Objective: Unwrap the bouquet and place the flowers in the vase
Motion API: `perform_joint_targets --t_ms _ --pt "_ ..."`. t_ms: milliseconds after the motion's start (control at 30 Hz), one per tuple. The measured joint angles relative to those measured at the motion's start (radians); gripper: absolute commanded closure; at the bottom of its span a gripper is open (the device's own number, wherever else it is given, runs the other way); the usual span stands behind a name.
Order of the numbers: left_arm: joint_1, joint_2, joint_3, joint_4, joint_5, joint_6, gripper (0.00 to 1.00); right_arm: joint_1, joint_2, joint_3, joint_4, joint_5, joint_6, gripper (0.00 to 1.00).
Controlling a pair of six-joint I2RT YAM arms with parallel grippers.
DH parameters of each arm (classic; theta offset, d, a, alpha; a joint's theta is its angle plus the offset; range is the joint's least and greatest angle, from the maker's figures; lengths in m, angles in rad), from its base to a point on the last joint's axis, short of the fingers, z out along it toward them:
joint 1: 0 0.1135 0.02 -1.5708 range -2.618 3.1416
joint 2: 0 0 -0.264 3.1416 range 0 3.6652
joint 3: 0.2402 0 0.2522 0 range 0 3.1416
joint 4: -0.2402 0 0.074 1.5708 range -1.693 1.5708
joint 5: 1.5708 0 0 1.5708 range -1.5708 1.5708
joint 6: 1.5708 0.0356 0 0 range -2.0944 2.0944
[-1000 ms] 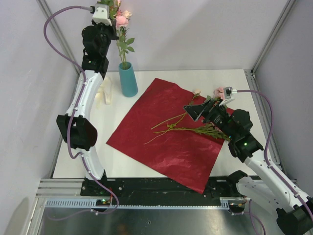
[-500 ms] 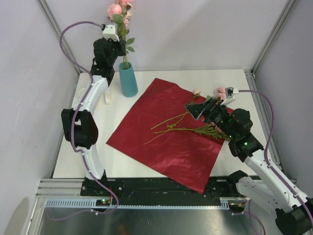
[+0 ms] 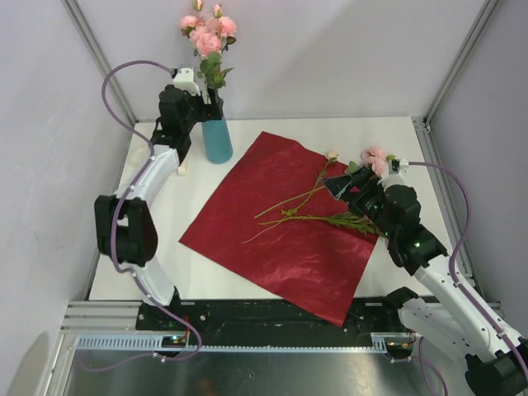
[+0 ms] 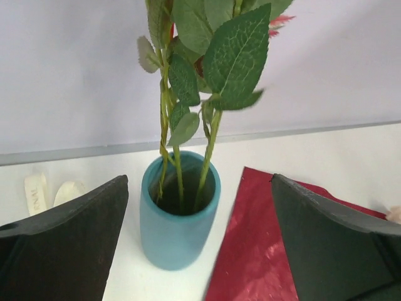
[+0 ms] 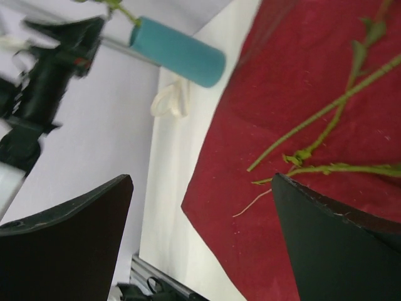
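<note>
Beside one wrapping sheet [image 3: 289,247] stands one vase [image 3: 216,142] (flowers [image 3: 208,37] inside).

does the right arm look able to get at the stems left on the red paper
Probably yes: the open right gripper hangs just by the stems, which lie loose on the paper with nothing over them.

Stems [image 4: 178,169] crowd the vase [image 4: 177,235] mouth; bare surface [image 3: 198,194] free at its six o'clock, wrapping paper [image 3: 289,223] at four.
</note>
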Motion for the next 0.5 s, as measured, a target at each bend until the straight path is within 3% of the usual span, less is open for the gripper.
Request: perform_joint_targets --t_ms 267,500 --pt "0.000 -0.297 -0.058 -0.249 0.013 -0.026 0.00 -0.008 -0.001 -0.040 -0.186 0.121 0.172 0.04" --pt "0.000 -0.563 -0.259 -0.361 0.116 -0.081 0.00 -0.008 0.029 -0.101 -0.272 0.169 0.333 0.11"
